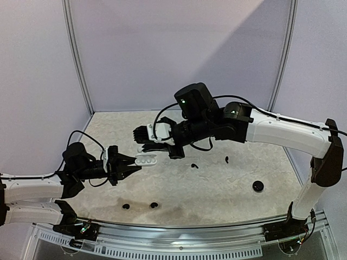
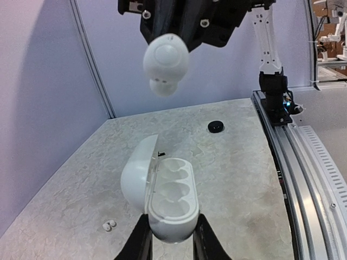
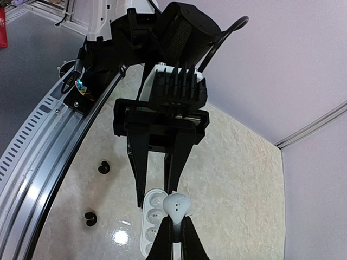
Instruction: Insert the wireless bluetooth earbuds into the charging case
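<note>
At nine o'clock on the table, white earbud poised over open charging case.
My right gripper pinches it; left gripper clamps the case. Next, I reckon: lower squarely into a socket.

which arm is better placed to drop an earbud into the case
Right. The right gripper is shut on a white earbud above the open charging case, which the left gripper holds.
</note>
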Available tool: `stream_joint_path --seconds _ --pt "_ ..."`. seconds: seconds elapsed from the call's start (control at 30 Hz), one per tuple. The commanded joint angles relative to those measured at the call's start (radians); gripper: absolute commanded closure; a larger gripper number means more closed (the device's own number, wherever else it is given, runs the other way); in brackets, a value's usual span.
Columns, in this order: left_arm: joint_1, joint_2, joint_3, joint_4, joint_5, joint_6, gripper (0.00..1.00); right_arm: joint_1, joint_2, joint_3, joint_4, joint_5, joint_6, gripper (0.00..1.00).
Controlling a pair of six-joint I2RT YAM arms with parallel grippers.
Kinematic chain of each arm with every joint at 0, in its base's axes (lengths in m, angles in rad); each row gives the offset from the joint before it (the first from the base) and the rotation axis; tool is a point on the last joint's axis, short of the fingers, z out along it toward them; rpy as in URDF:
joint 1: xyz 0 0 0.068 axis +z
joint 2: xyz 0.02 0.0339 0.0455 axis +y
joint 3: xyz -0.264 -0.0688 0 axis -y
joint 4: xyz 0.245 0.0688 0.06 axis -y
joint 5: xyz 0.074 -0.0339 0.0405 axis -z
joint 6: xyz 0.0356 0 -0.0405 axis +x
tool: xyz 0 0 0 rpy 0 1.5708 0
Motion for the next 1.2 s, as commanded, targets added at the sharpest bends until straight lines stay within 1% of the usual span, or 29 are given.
stream_joint_path --seconds 0.0,0.27,0.43,0.7,0.97,1.17 --pt "-0.020 -0.001 0.006 0.025 -0.016 -0.036 1.00 0.010 0.006 -0.030 -0.018 0.027 -0.009 1.00" --pt "-0.021 -0.006 0.001 0.025 -0.022 -0.033 1.00 0.011 -0.028 -0.063 -0.030 0.074 -0.026 1.00" --pt "-0.021 -0.010 -0.002 0.017 -0.018 0.005 1.00 0.011 -0.035 -0.068 -0.043 0.097 -0.034 1.00" --pt "-0.021 -0.007 0.002 0.013 -0.006 0.059 1.00 0.010 -0.014 -0.056 -0.031 0.047 -0.045 1.00" --pt "-0.024 -0.002 0.009 0.008 -0.010 0.058 1.00 0.010 0.011 -0.038 -0.019 0.014 -0.053 1.00" --pt "-0.027 0.007 0.016 0.006 -0.028 0.026 1.00 0.010 0.066 0.037 -0.063 0.003 -0.036 1.00"
